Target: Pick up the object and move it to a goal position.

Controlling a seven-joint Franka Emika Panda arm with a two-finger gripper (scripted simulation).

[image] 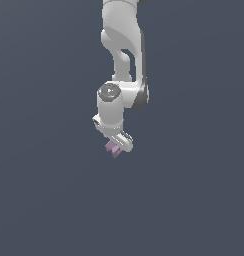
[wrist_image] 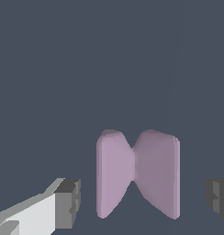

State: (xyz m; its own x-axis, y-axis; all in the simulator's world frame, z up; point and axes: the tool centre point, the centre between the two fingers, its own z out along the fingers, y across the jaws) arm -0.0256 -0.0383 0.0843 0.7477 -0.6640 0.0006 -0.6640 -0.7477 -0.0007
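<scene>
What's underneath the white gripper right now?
The mauve bowtie-shaped block sits under the gripper, between its open fingers without touching them. In the exterior view the gripper covers most of the block.

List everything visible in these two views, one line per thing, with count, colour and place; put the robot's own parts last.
object: one, pale mauve, bowtie-shaped with a pinched middle; it sits between the two fingers in the wrist view with a gap on each side, and peeks out just below the pincer in the exterior view.
surface: one, plain dark slate blue, filling the background of both views.
arm: one, white with dark joint bands, coming down from the top of the exterior view.
pincer: one, white body with dark grey fingers, open around the object without touching it.
</scene>
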